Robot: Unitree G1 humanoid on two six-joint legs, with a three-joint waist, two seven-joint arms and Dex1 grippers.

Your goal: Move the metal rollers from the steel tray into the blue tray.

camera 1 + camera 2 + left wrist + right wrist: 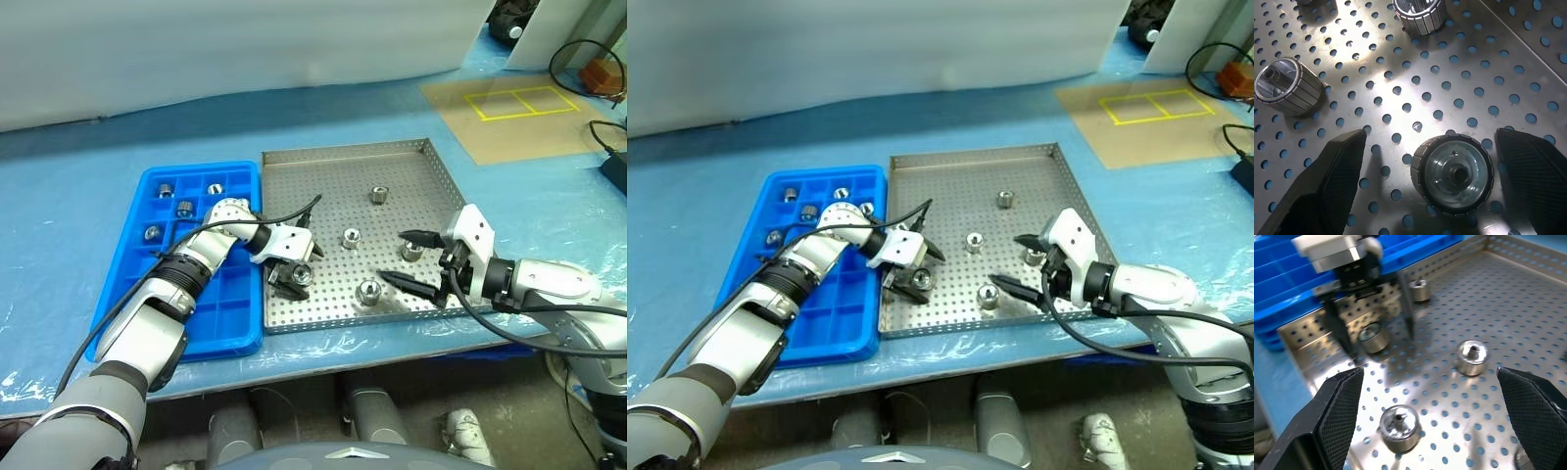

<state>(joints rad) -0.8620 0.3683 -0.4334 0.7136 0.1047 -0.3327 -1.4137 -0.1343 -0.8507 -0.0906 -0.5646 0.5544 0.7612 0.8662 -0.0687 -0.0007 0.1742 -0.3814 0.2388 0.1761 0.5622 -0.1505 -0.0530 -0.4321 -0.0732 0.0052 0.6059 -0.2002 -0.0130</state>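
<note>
The steel tray [294, 166] holds several metal rollers, among them one [379, 194] at the back and one [351, 237] in the middle. My left gripper [294, 266] is open low over the tray's left side. It straddles an upright roller [1452, 174] without touching it. My right gripper [397, 257] hangs open over the tray's front right, pointing left. One roller [412, 251] lies under its far finger and another [368, 291] just ahead of its near finger. The blue tray [220, 318] lies left of the steel tray, with several rollers, such as one [184, 207], in its far compartments.
Both trays lie on a blue-covered table [78, 196] near its front edge. A cardboard sheet [519, 113] with yellow tape squares lies at the back right. Black cables [588, 59] run at the far right.
</note>
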